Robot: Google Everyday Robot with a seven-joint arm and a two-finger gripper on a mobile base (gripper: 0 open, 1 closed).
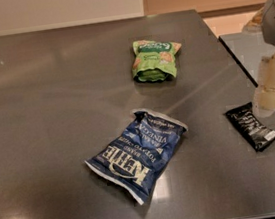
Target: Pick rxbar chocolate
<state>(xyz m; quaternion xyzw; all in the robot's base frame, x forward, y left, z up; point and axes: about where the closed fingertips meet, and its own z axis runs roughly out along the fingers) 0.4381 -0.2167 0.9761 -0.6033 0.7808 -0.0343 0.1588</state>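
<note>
A dark grey tabletop (39, 94) fills nearly the whole scene, with a small glint of light on it far to the gripper's left, by the front edge. Well left of the gripper and a little nearer the front lies the blue Kettle chip bag (138, 156), flat and askew, its lettering upside down from where I stand. Farther back, also well left of the gripper, sits the green snack pouch (155, 59), crumpled and apart from the blue bag. The rxbar chocolate (252, 126) lies flat and angled near the table's right edge. It is a small black wrapper with white lettering, its white label patch at the front end, and it sits just below and beside the gripper's tip. The gripper (264, 106), cream-coloured, hangs down from the upper right at the table's edge, its tip close by the bar's far end. It is open.
</note>
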